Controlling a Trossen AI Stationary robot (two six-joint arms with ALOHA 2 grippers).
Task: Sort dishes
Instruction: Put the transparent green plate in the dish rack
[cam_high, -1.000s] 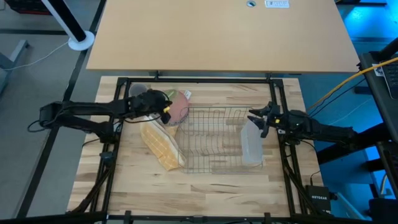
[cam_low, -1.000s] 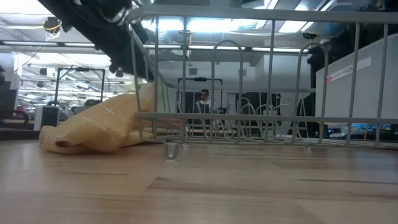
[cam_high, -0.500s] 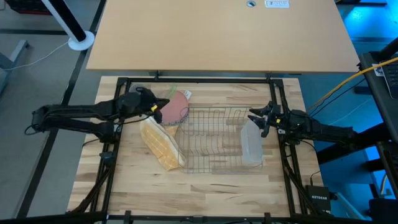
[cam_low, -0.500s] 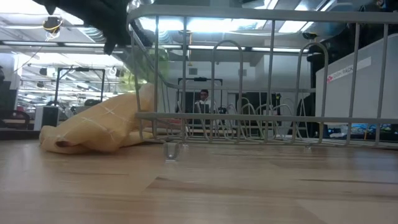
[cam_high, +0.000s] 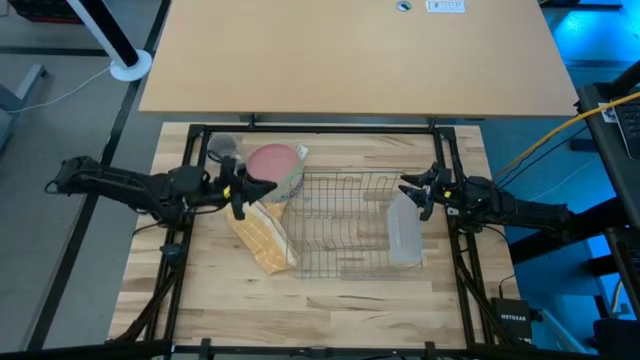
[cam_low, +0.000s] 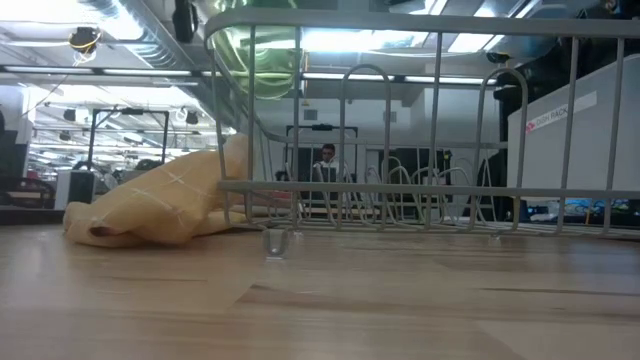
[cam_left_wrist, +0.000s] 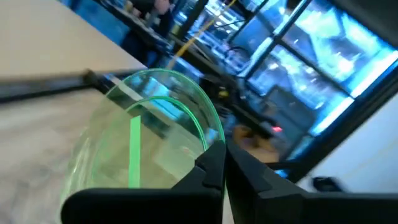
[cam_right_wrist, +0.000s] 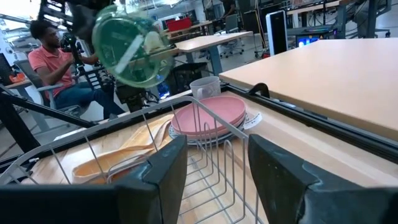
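Close by my left claw (cam_left_wrist: 217, 171), I am pinching the rim of the small green bowl (cam_left_wrist: 149, 134). It hangs in the air, tipped on its side, just beside the near corner of the wire rack (cam_high: 345, 225). It looks light, hard and slippery (see-through plastic or glass, I cannot tell), so I think a firm pinch on the rim is best.

Under it lies the yellow cloth (cam_high: 260, 232) on the worktop (cam_high: 330, 300). Past it sit the pink dishes (cam_right_wrist: 208, 115), stacked, and a small grey mug (cam_right_wrist: 205, 87). Far across the rack, my right claw (cam_right_wrist: 211, 168) waits partly open, holding nothing, next to the clear tray (cam_high: 403, 228).
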